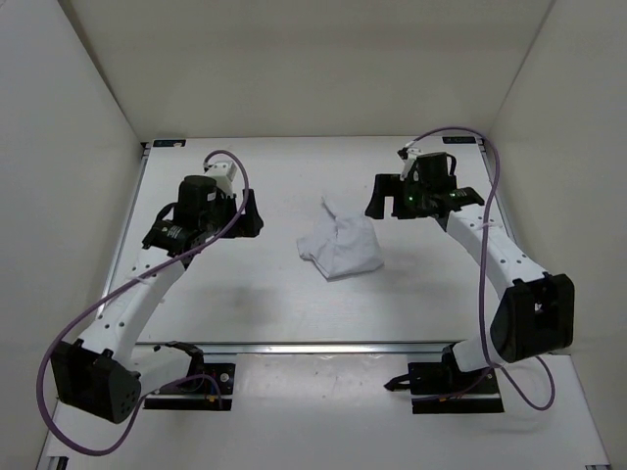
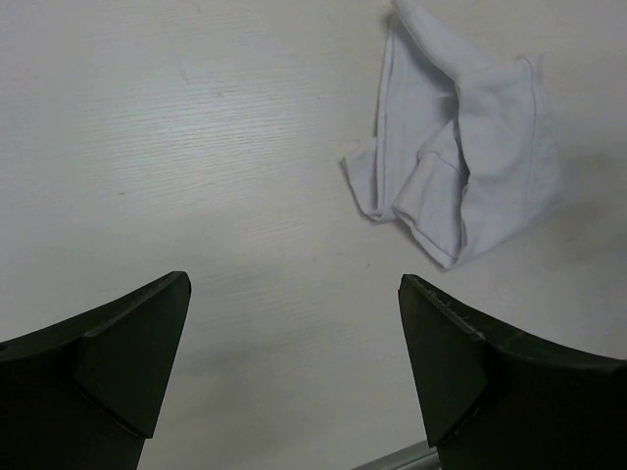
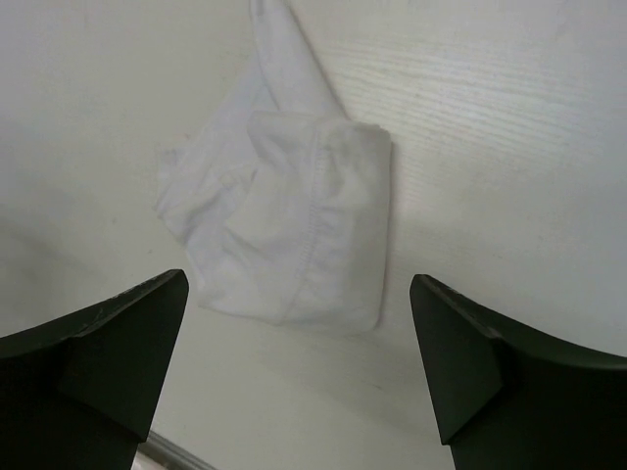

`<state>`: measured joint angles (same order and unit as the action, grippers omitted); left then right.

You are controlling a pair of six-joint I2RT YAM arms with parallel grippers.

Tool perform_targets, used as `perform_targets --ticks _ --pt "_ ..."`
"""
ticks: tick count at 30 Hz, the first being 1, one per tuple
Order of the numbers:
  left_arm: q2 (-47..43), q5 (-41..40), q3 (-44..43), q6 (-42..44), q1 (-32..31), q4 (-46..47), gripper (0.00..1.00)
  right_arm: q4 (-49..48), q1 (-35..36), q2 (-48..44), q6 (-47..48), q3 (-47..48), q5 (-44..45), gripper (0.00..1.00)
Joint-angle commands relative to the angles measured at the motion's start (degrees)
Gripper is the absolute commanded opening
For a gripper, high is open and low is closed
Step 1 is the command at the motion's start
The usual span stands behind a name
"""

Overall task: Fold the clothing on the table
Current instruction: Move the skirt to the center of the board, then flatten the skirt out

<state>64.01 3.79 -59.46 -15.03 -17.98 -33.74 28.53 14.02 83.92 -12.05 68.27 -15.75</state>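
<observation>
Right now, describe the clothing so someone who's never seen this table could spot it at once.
On the large white table, look near the middle, between the left gripper and the right gripper. The clothing is a crumpled white bundle, the only soft, wrinkled thing there, touched by neither.

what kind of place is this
Probably a robot lab cell: a white table boxed in by plain walls, a left arm and right arm bolted at its near edge, a cloth on it.
</observation>
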Motion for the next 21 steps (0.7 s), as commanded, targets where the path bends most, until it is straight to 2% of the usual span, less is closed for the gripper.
perform_targets --ticks 1,4,9,14,21 --pt "2.86 3.24 0.40 -1.23 -2.58 4.11 0.98 -6.03 -0.22 0.54 -0.43 -0.61 0.89 0.93" --pt "4.72 4.03 1.19 -1.68 -3.47 5.08 0.99 -2.88 3.64 6.94 0.97 4.83 3.78 0.91" --pt "5.08 5.09 2.51 -2.55 -1.89 5.26 0.98 4.33 14.17 18.71 5.11 15.04 14.59 0.91" --pt "4.46 5.00 4.18 -2.03 -0.04 4.65 0.99 7.06 16.48 27.08 5.11 23.56 15.66 0.87" --pt "4.46 5.52 4.45 -1.76 0.66 3.94 0.98 9.17 18.76 34.11 9.06 29.19 26.11 0.71"
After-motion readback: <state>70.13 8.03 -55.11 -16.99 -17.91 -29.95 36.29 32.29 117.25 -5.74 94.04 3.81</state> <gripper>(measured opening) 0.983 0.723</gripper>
